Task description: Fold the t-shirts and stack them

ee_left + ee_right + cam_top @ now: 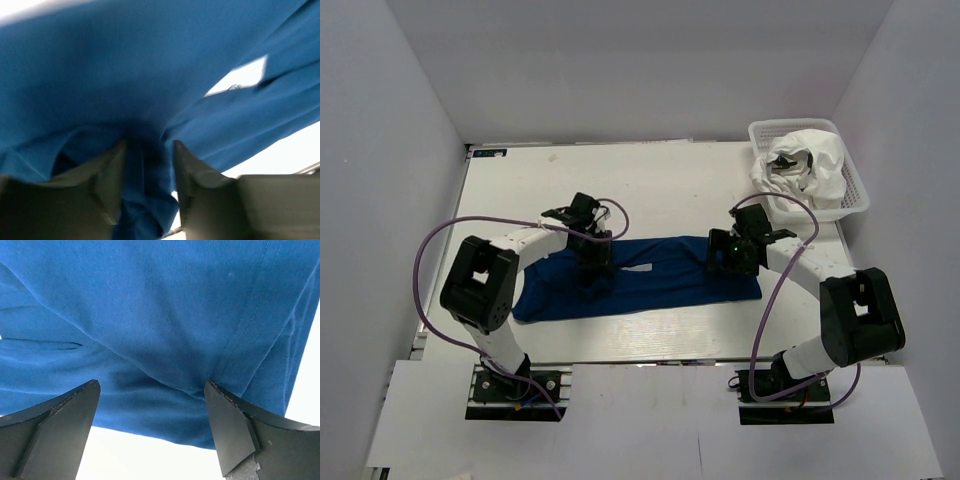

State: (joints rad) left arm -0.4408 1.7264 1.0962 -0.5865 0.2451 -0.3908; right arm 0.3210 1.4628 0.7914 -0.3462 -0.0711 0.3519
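The navy blue t-shirt (650, 285) lies as a long folded band across the middle of the table. My left gripper (592, 268) is down on its left half; in the left wrist view the fingers (112, 172) are closing on a bunched fold of the blue cloth (145, 200). My right gripper (732, 256) is over the shirt's right end, open, with its fingers (65, 415) spread over the blue cloth (165, 315) near its near edge. The white t-shirt (807, 160) with dark prints lies crumpled in the basket.
The white lattice basket (856, 190) stands at the table's back right corner. A pale patch (240, 75) shows in the navy shirt near its neckline. Grey walls enclose the table on three sides.
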